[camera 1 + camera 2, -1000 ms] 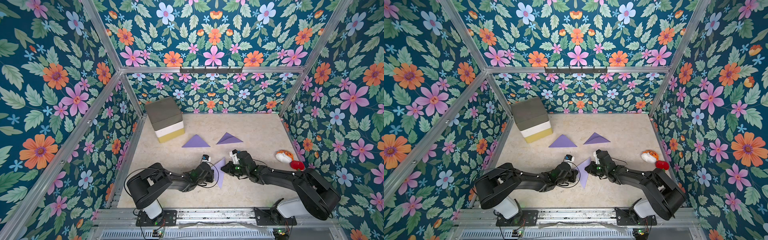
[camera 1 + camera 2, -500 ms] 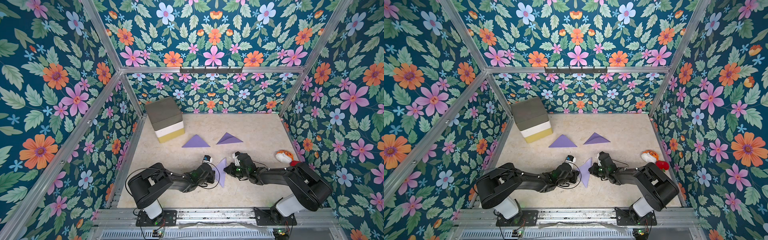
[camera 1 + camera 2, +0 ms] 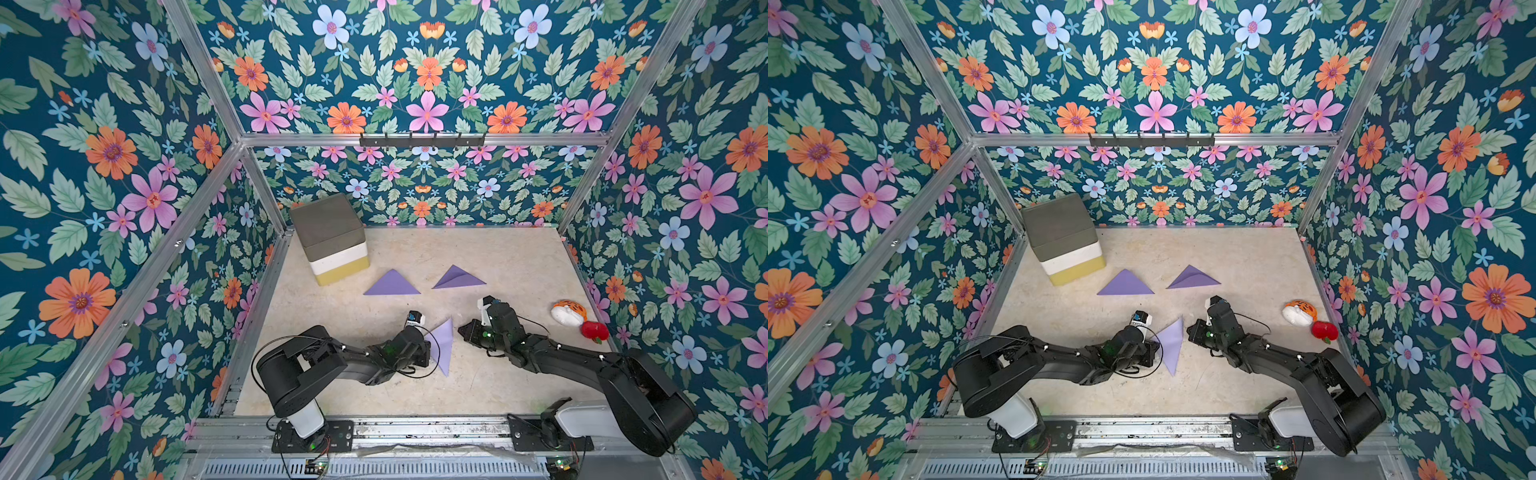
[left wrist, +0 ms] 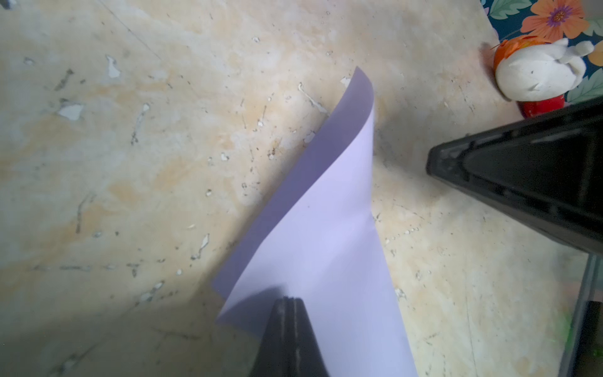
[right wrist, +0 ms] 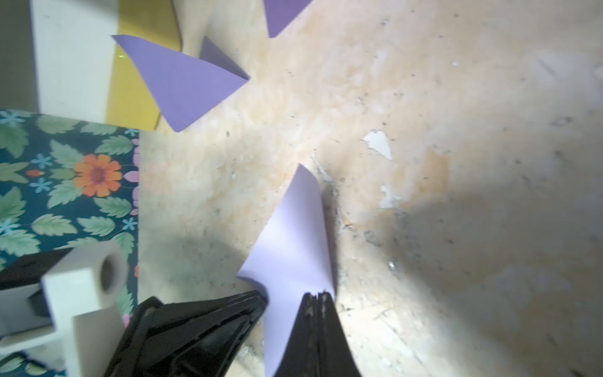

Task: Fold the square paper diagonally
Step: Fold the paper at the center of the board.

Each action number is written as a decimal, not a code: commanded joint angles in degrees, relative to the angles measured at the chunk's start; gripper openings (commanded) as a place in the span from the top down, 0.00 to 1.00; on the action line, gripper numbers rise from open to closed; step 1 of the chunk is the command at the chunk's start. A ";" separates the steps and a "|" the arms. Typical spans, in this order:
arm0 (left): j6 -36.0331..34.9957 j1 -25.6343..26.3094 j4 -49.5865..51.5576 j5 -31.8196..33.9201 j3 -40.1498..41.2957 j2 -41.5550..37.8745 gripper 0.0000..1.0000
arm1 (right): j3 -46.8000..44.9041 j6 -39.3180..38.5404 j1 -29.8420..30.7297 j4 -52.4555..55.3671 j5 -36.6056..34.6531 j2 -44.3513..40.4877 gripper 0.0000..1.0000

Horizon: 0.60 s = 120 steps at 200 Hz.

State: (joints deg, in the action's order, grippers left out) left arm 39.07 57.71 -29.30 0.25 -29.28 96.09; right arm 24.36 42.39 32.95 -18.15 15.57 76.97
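Observation:
The purple paper lies near the front middle of the table, folded into a narrow triangle with its upper flap curling up. My left gripper is shut, and its tips rest on the paper's left part. My right gripper is shut too. In both top views it stands just right of the paper's edge. In the right wrist view its tips sit at that edge, with nothing between the jaws.
Two other folded purple triangles lie farther back. A stack of grey, white and yellow blocks stands at the back left. A small tiger plush and a red toy sit by the right wall.
My right gripper has drawn back to the right, off the paper's top to its edge. The paper looks about as narrow as before. The left gripper has stayed on it.

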 commanded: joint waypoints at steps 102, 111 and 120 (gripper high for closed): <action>-0.30 0.67 17.49 -0.60 0.54 1.82 1.00 | 2.08 -1.36 0.45 -3.93 -3.61 13.54 1.00; -0.24 0.77 17.38 -0.60 0.67 1.82 1.00 | 2.14 -1.90 0.41 -2.79 -5.37 14.18 1.00; -0.28 0.80 17.51 -0.60 0.72 1.89 1.00 | 2.33 -2.26 0.21 -1.24 -7.22 14.75 1.00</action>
State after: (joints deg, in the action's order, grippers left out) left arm 39.07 58.35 -29.32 1.19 -29.74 96.68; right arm 26.35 42.13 33.39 -25.06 16.47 90.21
